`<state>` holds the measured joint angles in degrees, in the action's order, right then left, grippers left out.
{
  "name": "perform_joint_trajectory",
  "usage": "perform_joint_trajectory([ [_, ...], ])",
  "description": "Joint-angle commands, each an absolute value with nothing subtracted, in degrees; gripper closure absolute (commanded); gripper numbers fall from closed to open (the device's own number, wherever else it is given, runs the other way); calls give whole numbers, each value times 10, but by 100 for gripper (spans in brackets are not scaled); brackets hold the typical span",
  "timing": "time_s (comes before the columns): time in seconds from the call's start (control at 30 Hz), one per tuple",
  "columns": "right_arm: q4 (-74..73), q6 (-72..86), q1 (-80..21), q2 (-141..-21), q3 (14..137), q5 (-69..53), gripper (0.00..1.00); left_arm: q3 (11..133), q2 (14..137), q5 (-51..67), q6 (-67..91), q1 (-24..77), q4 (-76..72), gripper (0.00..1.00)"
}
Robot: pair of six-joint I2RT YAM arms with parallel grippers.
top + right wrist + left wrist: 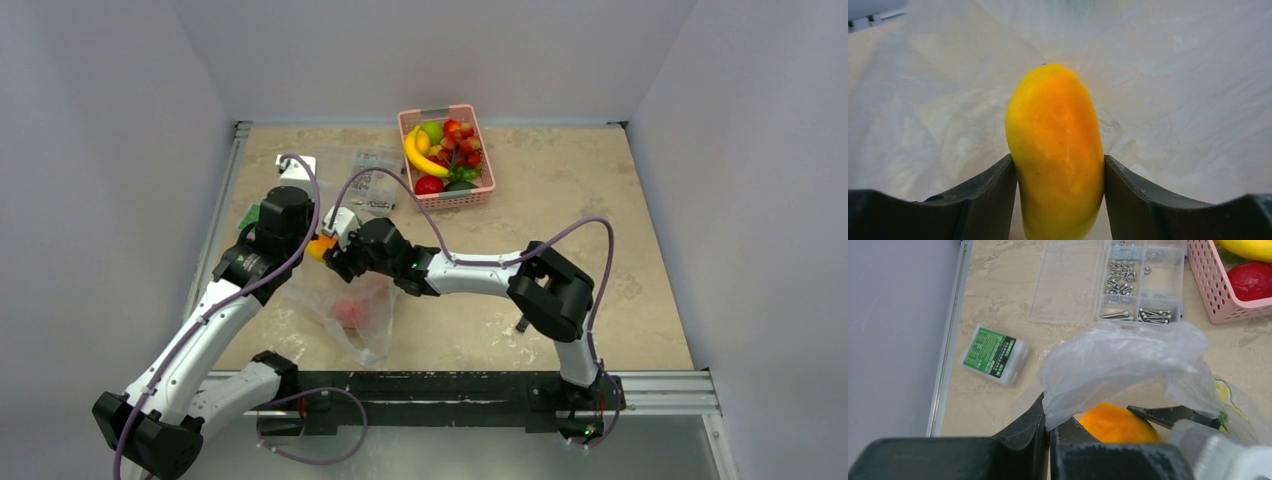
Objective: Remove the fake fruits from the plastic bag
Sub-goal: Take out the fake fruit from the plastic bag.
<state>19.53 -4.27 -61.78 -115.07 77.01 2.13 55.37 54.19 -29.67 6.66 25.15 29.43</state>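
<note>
The clear plastic bag (352, 310) lies at the near left of the table with a red fake fruit (350, 312) showing through it. My left gripper (300, 238) is shut on the bag's rim (1108, 360) and holds it up. My right gripper (332, 250) is shut on an orange-yellow fake fruit (1055, 150) at the bag's mouth; the fruit also shows in the top view (321, 246) and in the left wrist view (1115, 424). Crinkled bag film (1173, 90) fills the background of the right wrist view.
A pink basket (481, 195) at the back holds a banana (420, 157), grapes and several red fruits. A clear case of screws (1128, 282) and a small green-labelled box (994, 354) lie left of it. A metal rail (945, 355) edges the table.
</note>
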Motion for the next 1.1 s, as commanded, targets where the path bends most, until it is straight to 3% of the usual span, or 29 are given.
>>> perform_joint_trajectory([
  [0.0,197,-5,-622,-1079,742,-24,92,552,542,-309,67,251,281,100],
  [0.27,167,54,-622,-1003,694,-84,99,553,541,-318,66,251,283,100],
  [0.57,134,38,-622,-879,617,-123,100,556,542,-323,62,251,285,100],
  [0.87,156,69,-607,-733,526,37,100,564,545,-329,62,251,294,100],
  [1.07,160,137,-497,-724,521,146,100,566,540,-326,62,251,294,100],
])
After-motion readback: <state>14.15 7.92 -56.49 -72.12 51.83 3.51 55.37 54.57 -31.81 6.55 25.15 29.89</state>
